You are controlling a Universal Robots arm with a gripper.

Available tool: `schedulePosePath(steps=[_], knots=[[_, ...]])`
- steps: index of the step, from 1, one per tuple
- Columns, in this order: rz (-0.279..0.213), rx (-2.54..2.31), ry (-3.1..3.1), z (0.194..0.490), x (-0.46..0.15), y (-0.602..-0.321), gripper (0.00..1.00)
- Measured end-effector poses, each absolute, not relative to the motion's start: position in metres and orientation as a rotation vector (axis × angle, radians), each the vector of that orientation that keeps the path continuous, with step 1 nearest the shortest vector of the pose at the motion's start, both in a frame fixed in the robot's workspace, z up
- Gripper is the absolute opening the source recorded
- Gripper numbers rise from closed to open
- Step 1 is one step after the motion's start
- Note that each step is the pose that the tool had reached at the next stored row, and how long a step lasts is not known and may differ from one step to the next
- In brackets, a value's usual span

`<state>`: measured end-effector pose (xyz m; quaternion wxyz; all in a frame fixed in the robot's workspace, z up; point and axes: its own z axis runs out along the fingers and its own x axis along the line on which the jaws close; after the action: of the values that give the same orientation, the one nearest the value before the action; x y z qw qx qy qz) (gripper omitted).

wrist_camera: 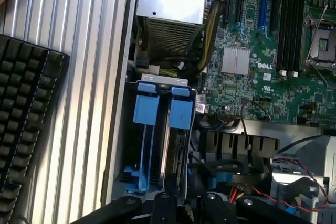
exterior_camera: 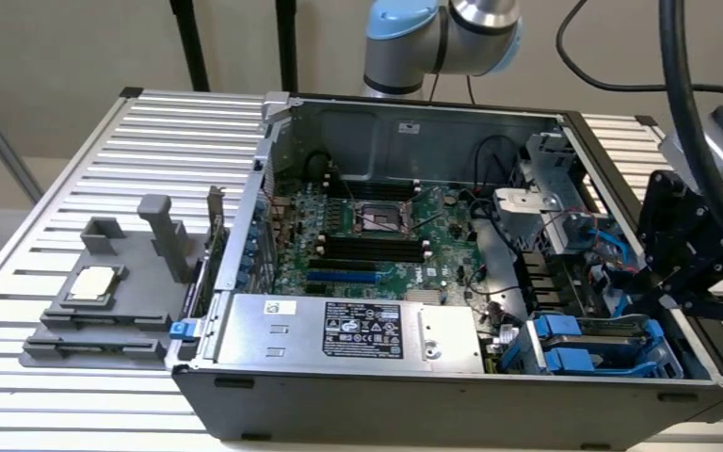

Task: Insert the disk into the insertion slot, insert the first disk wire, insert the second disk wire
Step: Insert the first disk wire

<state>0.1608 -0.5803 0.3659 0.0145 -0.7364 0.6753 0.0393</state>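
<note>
The insertion slot (exterior_camera: 601, 344) is the grey-blue cage with bright blue tabs at the case's front corner, on the exterior view's right. From the wrist camera the insertion slot (wrist_camera: 163, 140) lies straight below. Inside it, under one blue tab, stands a thin grey metal edge (wrist_camera: 177, 156) that looks like the disk seen edge-on. Its label is hidden. My black gripper (exterior_camera: 663, 282) hangs just above and beside the cage, and the gripper (wrist_camera: 165, 205) is close to the cage's right end on the exterior view. Loose red and black wires (wrist_camera: 273, 187) lie beside the cage.
The open case holds a green motherboard (exterior_camera: 375, 235) and a silver box with a black label (exterior_camera: 361, 330). A blue cable (exterior_camera: 601, 235) runs behind the cage. A grey fixture (exterior_camera: 110, 301) sits on the slatted table (exterior_camera: 35, 405). A black keyboard (wrist_camera: 26, 129) lies outside the case.
</note>
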Motion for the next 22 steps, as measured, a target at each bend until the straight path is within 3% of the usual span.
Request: schedulePosePath(steps=[8,11,12,22], knots=[[0.122,-2.295,2.1,0.353,0.161,-0.559,0.25],[0.122,-2.296,2.099,0.353,0.161,-0.559,0.27],[0.122,-2.296,2.099,0.353,0.161,-0.559,0.33],[0.133,-2.297,2.086,0.353,0.149,-0.568,0.33]])
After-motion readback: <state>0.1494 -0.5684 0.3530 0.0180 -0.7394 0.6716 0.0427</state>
